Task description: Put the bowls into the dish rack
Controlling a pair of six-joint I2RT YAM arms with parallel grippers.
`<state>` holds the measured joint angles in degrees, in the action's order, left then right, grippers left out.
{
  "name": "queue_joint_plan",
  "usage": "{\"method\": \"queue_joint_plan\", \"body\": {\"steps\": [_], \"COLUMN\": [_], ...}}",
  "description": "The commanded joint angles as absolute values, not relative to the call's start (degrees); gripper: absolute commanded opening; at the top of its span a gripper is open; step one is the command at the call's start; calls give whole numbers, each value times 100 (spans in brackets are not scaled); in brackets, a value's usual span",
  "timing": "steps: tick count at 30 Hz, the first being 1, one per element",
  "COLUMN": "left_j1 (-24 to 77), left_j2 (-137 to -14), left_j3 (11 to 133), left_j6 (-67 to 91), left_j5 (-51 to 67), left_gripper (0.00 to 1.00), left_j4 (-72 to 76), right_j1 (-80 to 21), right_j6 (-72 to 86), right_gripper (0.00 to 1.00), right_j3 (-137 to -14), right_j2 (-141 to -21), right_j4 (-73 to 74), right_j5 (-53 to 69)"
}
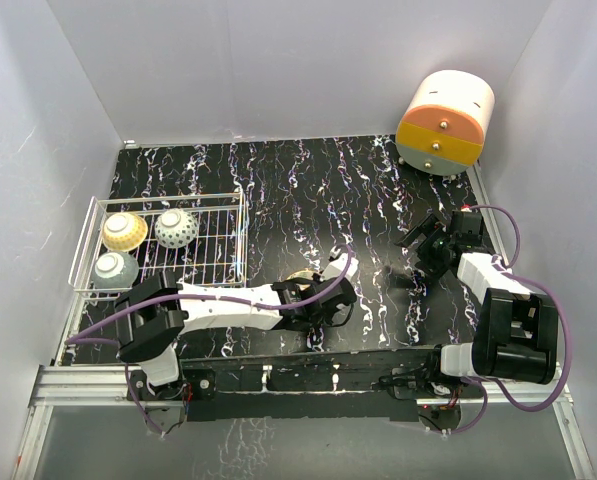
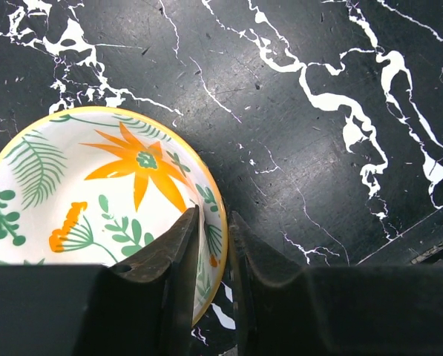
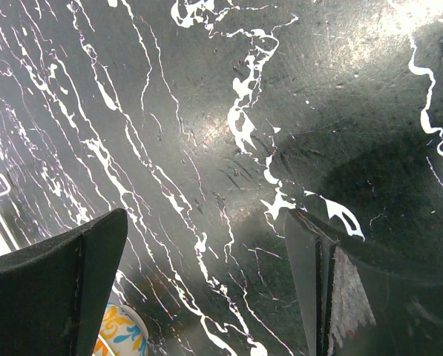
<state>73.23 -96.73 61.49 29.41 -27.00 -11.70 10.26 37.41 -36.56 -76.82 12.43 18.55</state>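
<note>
A cream bowl (image 2: 95, 200) with orange flowers and green leaves sits on the black marble table. My left gripper (image 2: 214, 219) is closing on its right rim, one finger inside and one outside. From above, this bowl (image 1: 300, 277) shows only as a sliver behind the left gripper (image 1: 313, 292). The white wire dish rack (image 1: 241, 240) at the left holds three bowls: a cream-yellow one (image 1: 124, 231), a dotted grey-white one (image 1: 176, 228) and a pale blue-grey one (image 1: 115, 269). My right gripper (image 3: 206, 219) is open over bare table, seen from above at the right gripper (image 1: 418, 262).
An orange-and-cream round drawer unit (image 1: 446, 122) stands at the back right corner. A bit of orange-and-blue patterned ceramic (image 3: 121, 334) peeks out beside the right gripper's left finger. White walls close in the table on three sides.
</note>
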Motion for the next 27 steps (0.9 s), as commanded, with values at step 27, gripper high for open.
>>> {"method": "queue_joint_plan", "body": {"steps": [27], "left_j1": [7321], "left_j2": [-9540], "left_j3": [6127], "left_j6": [3160], "left_j5": [-2865], "left_gripper": [26], "left_j4": [-1250], "right_j1": [1046], "right_j6": [3630], "right_gripper": [90], "right_j3": [-3619], "right_j2": [-7534], "right_j4": [1099], "right_j5": [1803]}}
